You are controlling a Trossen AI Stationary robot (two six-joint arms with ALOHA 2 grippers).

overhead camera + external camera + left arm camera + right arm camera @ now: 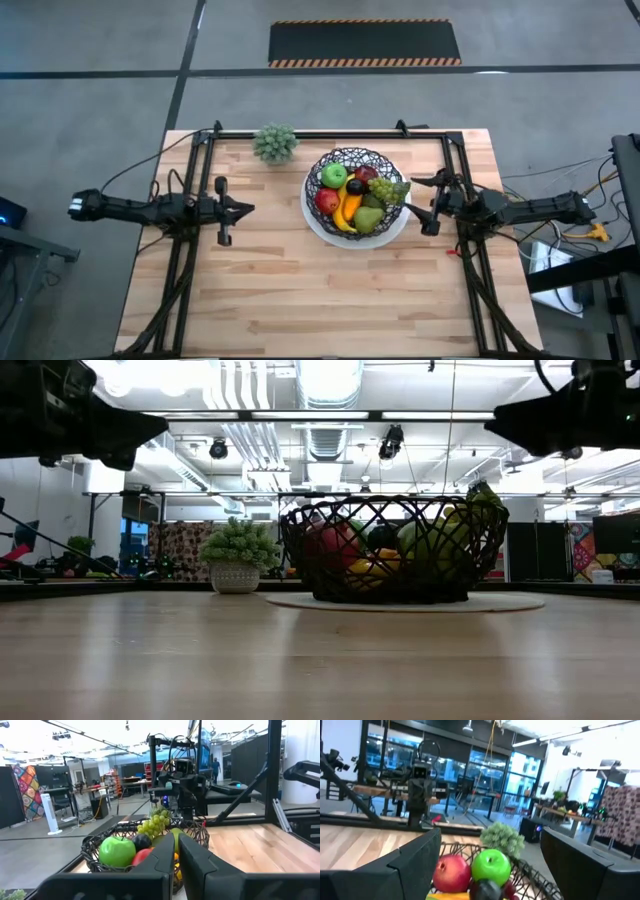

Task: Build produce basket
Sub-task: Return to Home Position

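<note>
Left side: the left arm (150, 210) is stretching out over the wooden table (300, 300), pointing toward the middle. The left gripper (247, 208) is hanging over bare boards, well apart from the basket. In its wrist view the fingers (160, 862) are drawn in to a narrow slit, gripping nothing.

Back edge, left of centre: a small potted plant (275, 142) is sitting near the basket, not touching it.

Centre-right: the basket (355, 153), black wire, is standing upright on a white plate (312, 222). All the produce in view is resting inside it.
- The green apple (334, 176) is riding high on the plant side.
- The red apple (327, 200) is sitting just beside it, on the side away from the plant.
- The yellow banana (347, 212) is curving along next to the red apple.
- The green pear (368, 218) is lying against the banana.
- The green grapes (390, 190) are draping over the rim on the right arm's side.
- A dark fruit (355, 187) is sitting mid-pile, touching the green apple; cannot tell what kind.

Right side: the right gripper (420, 206) is hovering just beside the plate's right edge, clear of the wire. Its fingers (415, 862) are spread wide and carrying nothing. The right arm (530, 210) is reaching back past the table's right edge. In the low view both arms are showing up off the tabletop.
</note>
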